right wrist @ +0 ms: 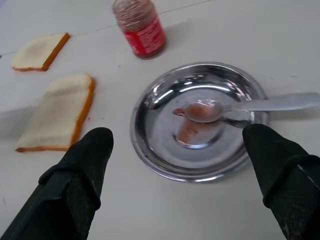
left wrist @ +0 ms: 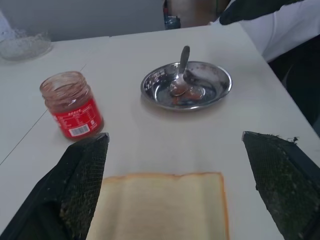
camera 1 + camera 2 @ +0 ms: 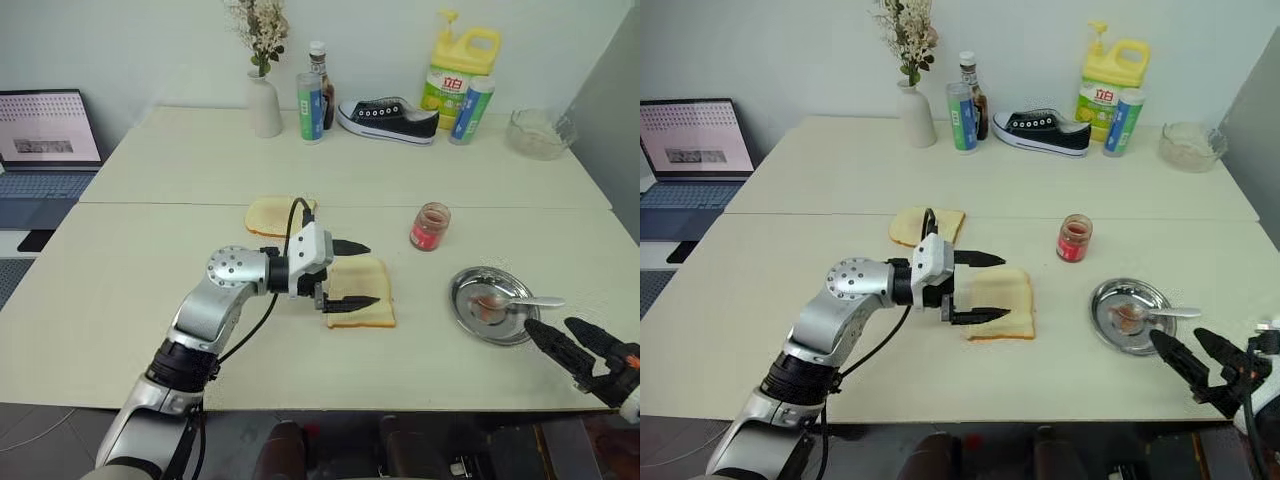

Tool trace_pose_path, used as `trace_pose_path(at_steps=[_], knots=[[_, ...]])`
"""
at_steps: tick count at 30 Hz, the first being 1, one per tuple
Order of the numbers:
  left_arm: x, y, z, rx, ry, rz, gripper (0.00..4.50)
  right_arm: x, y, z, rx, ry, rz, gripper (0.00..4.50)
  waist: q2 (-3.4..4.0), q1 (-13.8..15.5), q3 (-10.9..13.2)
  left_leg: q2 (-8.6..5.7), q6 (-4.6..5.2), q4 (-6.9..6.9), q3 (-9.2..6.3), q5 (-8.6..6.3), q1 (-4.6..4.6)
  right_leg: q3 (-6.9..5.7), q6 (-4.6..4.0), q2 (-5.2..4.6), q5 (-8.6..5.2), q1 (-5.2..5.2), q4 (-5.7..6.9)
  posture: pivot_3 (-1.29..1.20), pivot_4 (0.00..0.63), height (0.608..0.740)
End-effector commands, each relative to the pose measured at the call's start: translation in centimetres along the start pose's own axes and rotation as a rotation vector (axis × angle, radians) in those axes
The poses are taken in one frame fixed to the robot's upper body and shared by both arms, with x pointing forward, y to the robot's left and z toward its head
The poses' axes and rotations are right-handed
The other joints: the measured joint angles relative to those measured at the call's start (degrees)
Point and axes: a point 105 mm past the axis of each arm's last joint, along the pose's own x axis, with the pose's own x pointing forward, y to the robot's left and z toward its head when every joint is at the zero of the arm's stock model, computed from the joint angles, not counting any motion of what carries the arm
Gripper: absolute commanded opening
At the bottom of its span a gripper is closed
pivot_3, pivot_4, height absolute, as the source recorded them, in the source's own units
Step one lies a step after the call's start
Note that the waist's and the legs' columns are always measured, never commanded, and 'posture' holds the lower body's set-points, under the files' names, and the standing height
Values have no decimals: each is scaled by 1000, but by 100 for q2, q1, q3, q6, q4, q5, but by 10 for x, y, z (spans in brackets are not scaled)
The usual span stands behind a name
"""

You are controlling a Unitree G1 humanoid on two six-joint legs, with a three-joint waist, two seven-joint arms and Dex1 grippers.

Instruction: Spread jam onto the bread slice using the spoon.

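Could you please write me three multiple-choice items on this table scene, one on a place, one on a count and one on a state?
1. Where does the spoon lie?
A. In the round steel dish
B. On the near bread slice
C. Inside the jam jar

2. How many bread slices lie on the table?
A. One
B. Two
C. Three

3. How do the fingers of the left gripper stand?
A. Shut on the spoon
B. Shut on the jar
C. Open, holding nothing

Answers:
1. A, since the spoon's bowl, smeared with jam, rests in the dish with its handle over the rim.
2. B, since a far bread slice lies beyond the near one.
3. C, since the fingers stand apart over the near slice.
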Motion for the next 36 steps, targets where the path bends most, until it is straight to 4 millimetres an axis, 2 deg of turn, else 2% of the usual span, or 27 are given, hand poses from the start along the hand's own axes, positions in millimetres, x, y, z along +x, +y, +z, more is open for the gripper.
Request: trace_pose_path(at_steps=[1, 5, 11, 18, 25, 32, 36], knots=[[10, -8, 8, 22, -20, -15, 4458, -6, -10, 7, 28, -48, -30, 4500, 10, -2, -5, -2, 0, 0, 5, 0, 0, 3, -1, 0, 0, 1, 0, 0, 150, 740], [35, -9, 20, 16, -83, -29, 4458, 6, -37, 15, 260, -164, -66, 4500, 3, -9, -4, -2, 1, 5, 9, 0, -3, 8, -2, 4, 1, 2, -2, 0, 150, 740], [46, -7, 30, 11, -112, -10, 4458, 36, -52, 18, 474, -220, -34, 4500, 19, -32, -11, -1, 1, -5, 14, 0, -7, 18, -1, 12, 2, -6, -3, 0, 150, 740], [49, -14, 35, -1, -123, -8, 4458, 55, -64, 6, 551, -185, -57, 4500, 28, -20, -16, -3, 2, -6, 7, 0, -13, 12, -5, 11, -2, -11, -3, 0, 150, 740], [48, -13, 36, -9, -119, 16, 4458, 64, -65, 3, 565, -178, -55, 4500, 30, -23, -17, -2, 2, -5, 9, 0, -12, 13, -5, 11, -2, -11, -2, 0, 150, 740], [49, -10, 38, 12, -107, 20, 4458, 85, -62, -1, 599, -180, -31, 4500, 31, -32, -17, -2, 2, -5, 9, 0, -5, 13, -5, 12, -2, -12, -3, 0, 150, 740], [49, -9, 40, 15, -106, 16, 4458, 92, -69, 6, 669, -243, -25, 4500, 30, -43, -17, -2, 2, -4, 13, 0, -4, 16, -4, 12, -1, -11, -3, 0, 150, 740]])
